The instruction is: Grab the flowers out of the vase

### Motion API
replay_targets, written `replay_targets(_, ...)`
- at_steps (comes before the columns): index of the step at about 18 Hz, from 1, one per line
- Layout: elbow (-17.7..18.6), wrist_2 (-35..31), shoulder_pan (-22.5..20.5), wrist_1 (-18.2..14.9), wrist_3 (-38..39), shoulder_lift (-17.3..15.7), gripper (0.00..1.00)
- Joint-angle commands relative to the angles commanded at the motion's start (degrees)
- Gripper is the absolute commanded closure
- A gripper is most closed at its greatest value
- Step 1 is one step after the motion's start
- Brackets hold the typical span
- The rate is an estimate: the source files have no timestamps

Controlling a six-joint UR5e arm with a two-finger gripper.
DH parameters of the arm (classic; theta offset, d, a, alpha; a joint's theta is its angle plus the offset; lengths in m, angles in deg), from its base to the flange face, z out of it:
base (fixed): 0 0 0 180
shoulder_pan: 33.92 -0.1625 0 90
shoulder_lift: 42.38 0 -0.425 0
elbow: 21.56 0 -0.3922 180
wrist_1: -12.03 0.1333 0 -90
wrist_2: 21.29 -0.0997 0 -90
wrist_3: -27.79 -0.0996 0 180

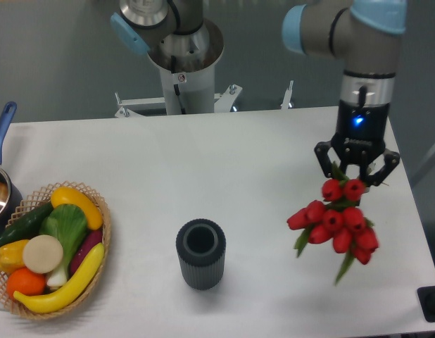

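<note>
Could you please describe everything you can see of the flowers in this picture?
The flowers are a tight bunch of red tulip heads, plastic-looking, with a few green leaves poking out below and to the left. They hang at the right side of the table, directly under the end effector, whose fingers hold the bunch behind the topmost heads. The stems are hidden. The bunch is well clear of the dark ribbed vase, which stands empty.

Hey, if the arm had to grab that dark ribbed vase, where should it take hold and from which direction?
Judging from this view, grip the dark grey ribbed cylindrical vase across its outer wall, just below the rim, coming straight down from above. It stands upright, open and empty, with bare white table all round it.
</note>
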State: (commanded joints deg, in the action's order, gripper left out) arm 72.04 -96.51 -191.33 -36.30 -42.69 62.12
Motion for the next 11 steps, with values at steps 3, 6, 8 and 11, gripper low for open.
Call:
replay_targets(3,0.17,-5.9,1.67,-2.55,-2.38,0.09,0.66)
replay_targets(6,0.26,-8.28,2.38,-4.13,-4.23,0.26,0.66)
replay_targets(8,0.26,-9.07,2.47,-5.19,-4.32,0.26,0.66)
replay_targets(11,0.27,-9.07,2.47,-5.46,-4.32,0.26,0.66)
